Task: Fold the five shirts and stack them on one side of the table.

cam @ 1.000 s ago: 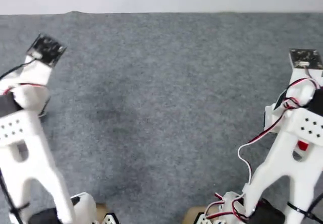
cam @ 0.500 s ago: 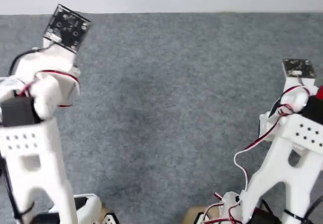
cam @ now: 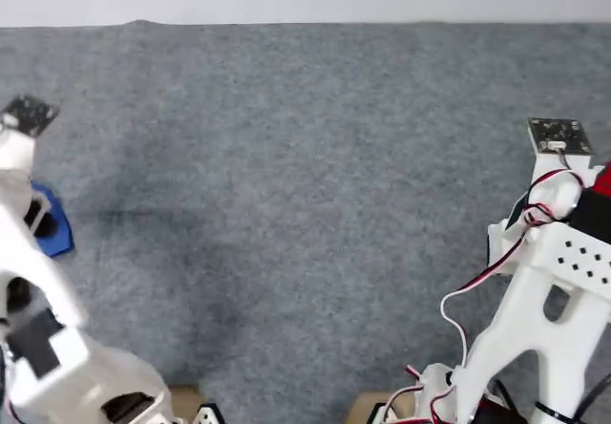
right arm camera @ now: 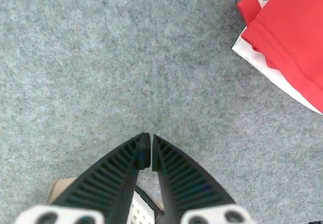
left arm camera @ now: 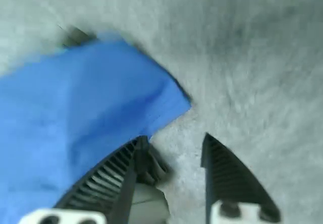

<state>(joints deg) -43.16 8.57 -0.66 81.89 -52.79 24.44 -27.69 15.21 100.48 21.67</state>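
Note:
A blue shirt (left arm camera: 75,113) lies flat on the grey carpet, and its corner peeks out at the table's left edge (cam: 52,225) in the high view. My left gripper (left arm camera: 174,143) hovers open just past that shirt's corner, one finger over the cloth edge, nothing held. A red shirt (right arm camera: 290,37) lies on a white one (right arm camera: 267,72) on the right side. My right gripper (right arm camera: 151,143) is shut and empty over bare carpet, apart from the red shirt. The right arm (cam: 554,252) stands at the right edge.
Grey carpet (cam: 305,176) covers the table, with a pale wall strip at the far edge. The arm bases (cam: 410,400) sit at the near edge, with red and white cables on the right arm.
The left arm swung from the far left back toward the near left edge and dropped lower, uncovering the blue shirt's corner. The right arm shifted slightly.

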